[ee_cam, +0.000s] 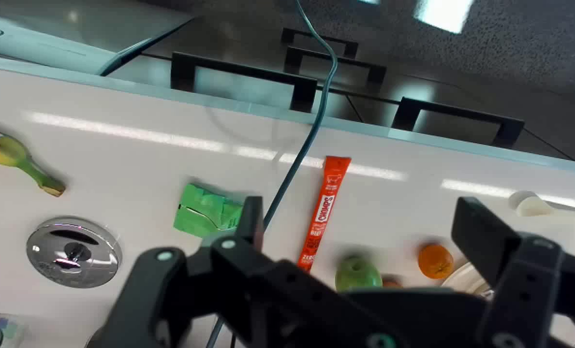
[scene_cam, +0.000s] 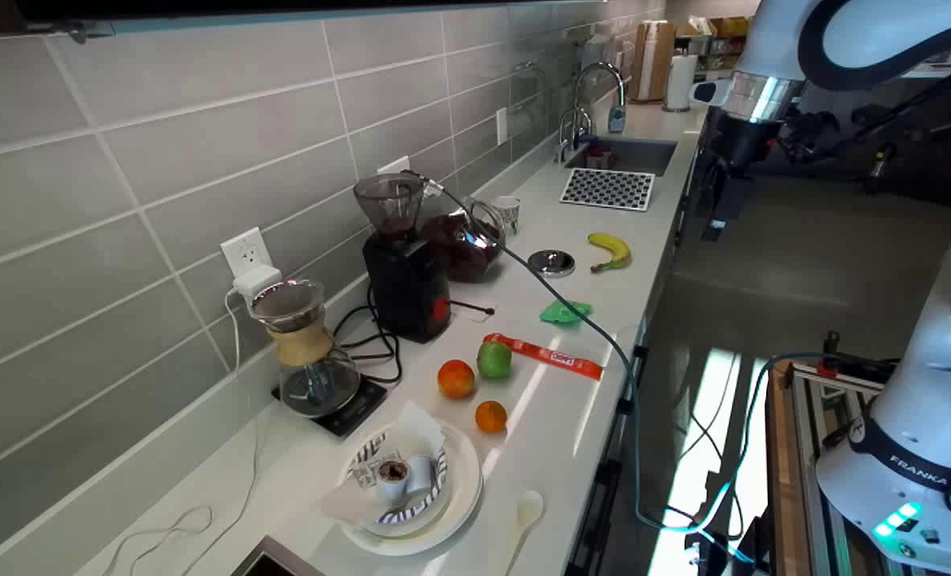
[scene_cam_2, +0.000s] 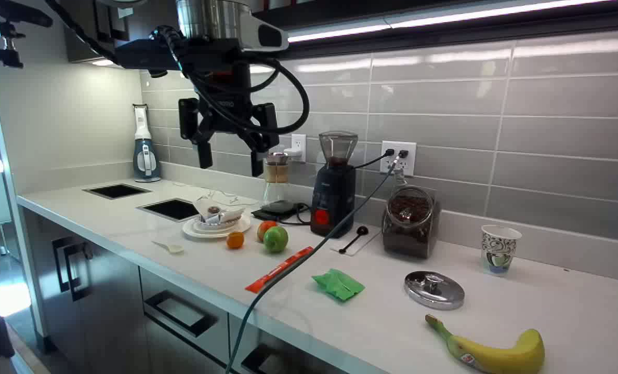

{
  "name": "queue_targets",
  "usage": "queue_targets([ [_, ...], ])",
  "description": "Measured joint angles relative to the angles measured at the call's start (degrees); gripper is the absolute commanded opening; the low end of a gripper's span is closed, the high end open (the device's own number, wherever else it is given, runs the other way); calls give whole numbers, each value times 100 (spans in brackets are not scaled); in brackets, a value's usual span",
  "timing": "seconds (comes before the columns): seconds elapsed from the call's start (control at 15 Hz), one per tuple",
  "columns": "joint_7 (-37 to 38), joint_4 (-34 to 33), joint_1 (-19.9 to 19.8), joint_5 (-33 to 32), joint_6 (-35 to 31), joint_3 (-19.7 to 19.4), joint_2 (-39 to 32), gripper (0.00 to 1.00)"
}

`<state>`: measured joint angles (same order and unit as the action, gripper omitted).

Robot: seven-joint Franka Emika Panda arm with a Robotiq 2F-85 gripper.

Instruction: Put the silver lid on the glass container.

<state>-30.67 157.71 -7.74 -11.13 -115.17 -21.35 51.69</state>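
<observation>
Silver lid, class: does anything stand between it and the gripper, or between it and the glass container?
In the wrist view, the cable crosses between the open gripper and the silver lid and could snag; the green packet there lies low. In an exterior view, nothing visible stands between the lid and the glass container.

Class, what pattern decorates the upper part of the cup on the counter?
Dark swirls on white; the cup shows best in an exterior view.

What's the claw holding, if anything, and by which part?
Nothing. The claw is open, with nothing between its jaws; the knobbed silver lid lies on the countertop, clear of it.
</observation>
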Motion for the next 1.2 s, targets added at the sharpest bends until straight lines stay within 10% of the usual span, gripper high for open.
queue_targets([
  [0.67, 45, -10, -1, 0, -45, -1, -21, 100],
  [1.2, 891, -849, 257, 135, -2345, -445, -2034, 100],
])
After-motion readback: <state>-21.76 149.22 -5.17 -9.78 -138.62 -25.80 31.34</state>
